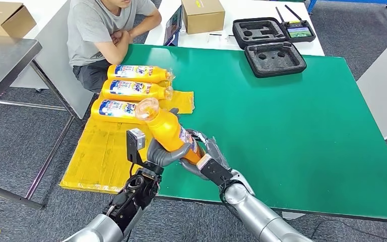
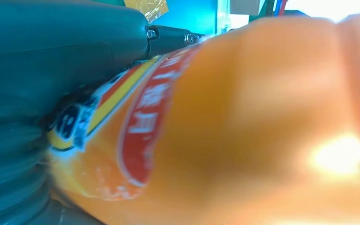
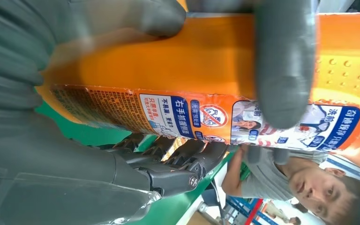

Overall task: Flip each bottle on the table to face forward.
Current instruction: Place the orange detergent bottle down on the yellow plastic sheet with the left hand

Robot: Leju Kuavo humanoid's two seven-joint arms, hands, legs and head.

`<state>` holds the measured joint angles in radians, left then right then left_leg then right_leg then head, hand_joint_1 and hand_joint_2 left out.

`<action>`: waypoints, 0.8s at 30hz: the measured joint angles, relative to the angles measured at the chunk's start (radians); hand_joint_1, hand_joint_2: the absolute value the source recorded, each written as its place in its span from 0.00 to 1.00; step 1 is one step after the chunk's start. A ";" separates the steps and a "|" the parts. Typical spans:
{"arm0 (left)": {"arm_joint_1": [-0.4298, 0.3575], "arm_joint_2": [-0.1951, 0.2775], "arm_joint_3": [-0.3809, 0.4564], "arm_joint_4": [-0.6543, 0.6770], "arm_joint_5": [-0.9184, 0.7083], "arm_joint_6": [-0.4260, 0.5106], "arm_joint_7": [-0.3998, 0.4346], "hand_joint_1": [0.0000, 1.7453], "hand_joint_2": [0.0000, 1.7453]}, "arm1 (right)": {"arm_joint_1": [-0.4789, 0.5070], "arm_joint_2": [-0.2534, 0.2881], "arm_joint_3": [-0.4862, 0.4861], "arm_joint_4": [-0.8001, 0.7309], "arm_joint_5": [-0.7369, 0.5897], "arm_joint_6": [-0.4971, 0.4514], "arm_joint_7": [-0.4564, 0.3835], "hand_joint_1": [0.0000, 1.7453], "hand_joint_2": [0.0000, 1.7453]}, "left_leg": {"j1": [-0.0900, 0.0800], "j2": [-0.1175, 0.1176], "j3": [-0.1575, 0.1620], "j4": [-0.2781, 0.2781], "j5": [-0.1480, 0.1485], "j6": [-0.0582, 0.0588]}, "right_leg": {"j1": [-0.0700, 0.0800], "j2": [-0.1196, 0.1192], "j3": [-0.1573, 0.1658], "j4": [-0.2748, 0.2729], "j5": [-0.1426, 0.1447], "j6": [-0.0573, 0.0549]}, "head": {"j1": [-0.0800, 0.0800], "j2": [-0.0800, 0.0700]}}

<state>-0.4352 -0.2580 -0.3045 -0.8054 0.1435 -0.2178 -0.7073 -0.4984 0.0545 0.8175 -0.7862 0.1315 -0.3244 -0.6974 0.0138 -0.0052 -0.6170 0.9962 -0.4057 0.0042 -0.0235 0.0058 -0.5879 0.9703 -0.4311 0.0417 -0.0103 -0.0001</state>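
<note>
- Glossy orange-yellow plastic makes up the held bottle [image 1: 169,132]: a smooth, waisted body with a printed label band, a patch of raised dots near one end in the right wrist view, and a translucent peach cap pointing up and away from the robot.
- Three more bottles [image 1: 133,89] of the same kind lie on their sides in a row at the counter's left edge, caps to the right, blue-and-white labels facing up, each just beside the next.
- They rest on a crinkled yellow plastic sheet [image 1: 98,156] that spreads over the left part of the green counter [image 1: 282,126], a smooth matte surface.
- At the far side sit two black foam case halves [image 1: 274,58] with moulded hollows; beyond them are a small remote with a screen [image 1: 299,31] and a cardboard box [image 1: 202,15].
- A person in a grey shirt [image 1: 101,27] sits at the far left corner, arms folded, close to the lying bottles.
- The held bottle is lifted off the counter near its front edge, tilted, its cap in front of the nearest lying bottle.
- The left hand [image 1: 166,154] wraps the bottle's middle from below, its thick grey thumb across the body.
- The right hand [image 1: 209,156] grips the lower, labelled end, dark fingers curled behind it; both forearms rise from below and meet at the bottle.
</note>
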 joint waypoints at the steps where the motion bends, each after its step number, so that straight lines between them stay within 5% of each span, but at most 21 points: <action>1: 0.001 0.001 0.003 -0.004 -0.002 -0.003 0.000 0.03 1.00 | 0.001 -0.001 0.000 0.000 0.000 0.000 0.000 1.00 1.00 | 0.000 0.000 0.000 0.000 0.000 0.000 | 0.000 0.000 0.000 0.000 0.000 0.000 | 0.000 0.000; 5: 0.002 0.003 0.010 -0.011 -0.007 -0.028 0.000 0.98 1.00 | 0.005 -0.005 0.000 0.000 -0.001 -0.002 0.000 0.99 1.00 | 0.000 0.000 0.000 0.000 0.000 0.000 | 0.000 0.000 0.000 0.000 0.000 0.000 | 0.000 0.000; 9: 0.005 0.003 0.014 -0.017 -0.014 -0.049 0.000 1.00 1.00 | 0.006 -0.007 0.000 0.000 -0.001 -0.004 0.000 0.96 1.00 | 0.000 0.000 0.000 0.000 0.000 0.000 | 0.000 0.000 0.000 0.000 0.000 0.000 | 0.000 0.000; 11: 0.009 0.002 0.014 -0.022 -0.018 -0.057 0.000 1.00 1.00 | 0.007 -0.008 0.000 0.000 0.000 -0.005 0.000 0.85 1.00 | 0.000 0.000 0.000 0.000 0.000 0.000 | 0.000 0.000 0.000 0.000 0.000 0.000 | 0.000 0.000; 14: 0.014 0.002 0.014 -0.031 -0.025 -0.065 0.001 1.00 1.00 | 0.008 -0.009 0.000 0.000 0.001 -0.007 0.000 0.26 1.00 | 0.000 0.000 0.000 0.000 0.000 0.000 | 0.000 0.000 0.000 0.000 0.000 0.000 | 0.000 0.000; 16: 0.016 0.002 0.014 -0.034 -0.029 -0.068 0.001 1.00 1.00 | 0.010 -0.010 0.000 0.000 0.002 -0.007 0.000 0.01 1.00 | 0.000 0.000 0.000 0.000 0.000 0.000 | 0.000 0.000 0.000 0.000 0.000 0.000 | 0.000 0.000; 24: 0.018 0.000 0.014 -0.041 -0.037 -0.075 0.001 1.00 1.00 | 0.015 -0.010 -0.002 0.000 0.008 -0.015 0.000 0.00 1.00 | 0.000 0.000 0.000 0.000 0.000 0.000 | 0.000 0.000 0.000 0.000 0.000 0.000 | 0.000 0.000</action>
<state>-0.4175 -0.2579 -0.2902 -0.8469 0.1064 -0.2929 -0.7065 -0.4833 0.0443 0.8150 -0.7857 0.1396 -0.3394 -0.6977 0.0138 -0.0050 -0.6169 0.9963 -0.4056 0.0042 -0.0235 0.0059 -0.5881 0.9703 -0.4311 0.0417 -0.0104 0.0000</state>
